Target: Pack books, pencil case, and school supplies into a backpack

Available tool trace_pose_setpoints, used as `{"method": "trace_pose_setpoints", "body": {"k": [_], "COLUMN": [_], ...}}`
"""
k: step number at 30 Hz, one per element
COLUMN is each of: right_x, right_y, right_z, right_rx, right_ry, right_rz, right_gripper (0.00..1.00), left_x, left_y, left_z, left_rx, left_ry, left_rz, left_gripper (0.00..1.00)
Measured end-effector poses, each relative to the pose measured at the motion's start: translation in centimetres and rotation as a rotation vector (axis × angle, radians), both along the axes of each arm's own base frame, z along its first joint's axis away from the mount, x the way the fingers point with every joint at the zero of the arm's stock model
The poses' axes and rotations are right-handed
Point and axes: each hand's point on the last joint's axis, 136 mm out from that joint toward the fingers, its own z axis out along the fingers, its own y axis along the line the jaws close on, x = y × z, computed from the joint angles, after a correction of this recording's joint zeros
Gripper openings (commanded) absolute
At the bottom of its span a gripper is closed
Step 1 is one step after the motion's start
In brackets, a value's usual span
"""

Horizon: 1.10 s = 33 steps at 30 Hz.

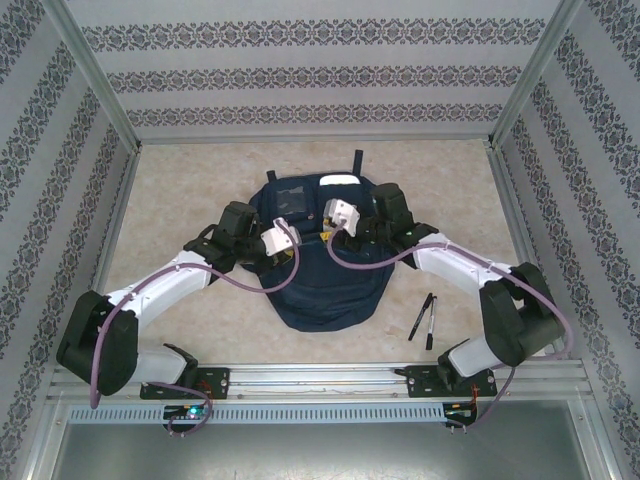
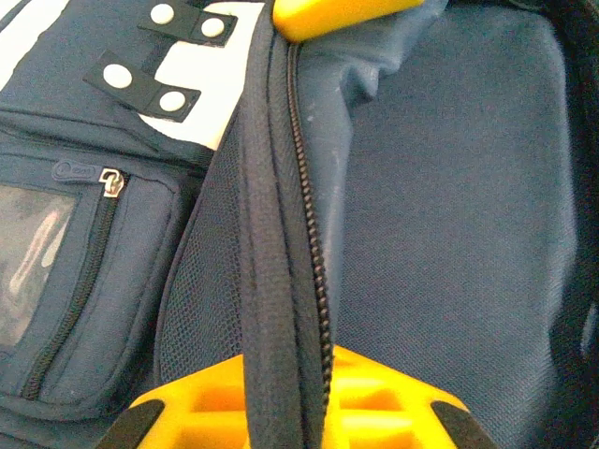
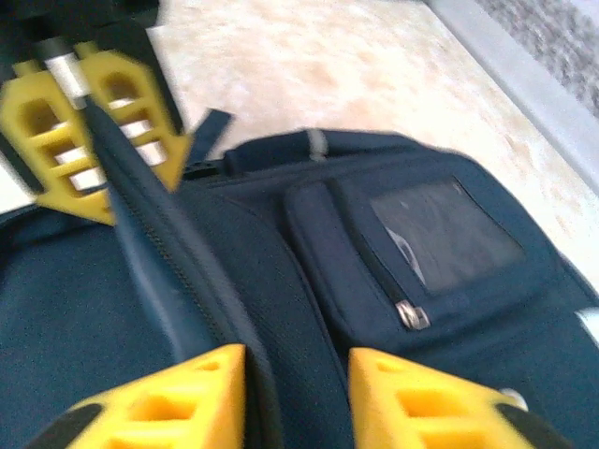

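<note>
While my left tool (image 2: 285, 393) clamps the backpack's (image 1: 320, 290) zip rim (image 2: 309, 234) and my right tool (image 3: 298, 398) straddles it, jaws parted, I'm opening the mouth; next, fetch the pens (image 1: 424, 320).

Reaches forward with white-and-black jointed left arm (image 1: 150, 290) and right arm (image 1: 470, 265), wrists angled toward each other. Clamps yellow-fingered left gripper (image 2: 290, 402) tight on navy-blue fabric backpack (image 2: 449, 187) (at its zip edge). Holds yellow-fingered right gripper (image 3: 295, 393) with jaws parted
</note>
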Motion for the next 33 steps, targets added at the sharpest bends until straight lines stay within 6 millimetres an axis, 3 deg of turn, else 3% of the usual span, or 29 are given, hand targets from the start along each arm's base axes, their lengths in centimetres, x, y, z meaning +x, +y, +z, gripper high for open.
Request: {"method": "trace_pose_setpoints", "body": {"k": [1,3,6,9,12,15,20,23,28,33], "right_x": [0.4,1.1,1.5,-0.5,-4.3,-9.1,-17.0,-19.3,-20.0,-19.5], "right_y": [-0.7,-2.8,-8.7,-14.8,-18.9,-21.9,-23.4,-23.4,-22.7,-21.8], "right_z": [0.4,1.3,2.9,2.9,0.2,-4.7,-11.1,-12.9,-14.1,-14.4], "right_rx": [0.019,0.064,0.182,0.304,0.333,0.243,0.038,-0.02,-0.105,-0.168], "right_ry": [0.05,0.152,0.346,0.554,0.759,0.954,1.221,1.3,1.367,1.371], "right_rz": [-0.085,-0.298,-0.708,-1.061,-1.302,-1.509,-1.695,-1.725,-1.709,-1.677], "right_gripper": [0.51,0.52,0.46,0.44,0.45,0.45,0.44,0.4,0.39,0.39], "left_x": [0.0,0.0,0.4,0.8,0.9,0.8,0.5,0.5,0.5,0.5], "left_y": [0.0,-0.1,-0.5,-1.3,-2.5,-3.5,-4.2,-4.0,-3.9,-4.0], "left_z": [0.0,0.3,0.5,0.6,0.7,1.0,1.3,1.3,1.4,1.2], "left_rx": [-0.016,-0.045,-0.081,-0.121,-0.171,-0.22,-0.257,-0.264,-0.281,-0.286], "left_ry": [0.023,0.073,0.171,0.278,0.384,0.472,0.552,0.573,0.598,0.619], "left_rz": [0.02,0.061,0.121,0.153,0.16,0.15,0.144,0.163,0.172,0.178], "left_gripper": [0.0,0.0,0.0,0.0,0.0,0.0,0.0,0.0,0.0,0.0]}}
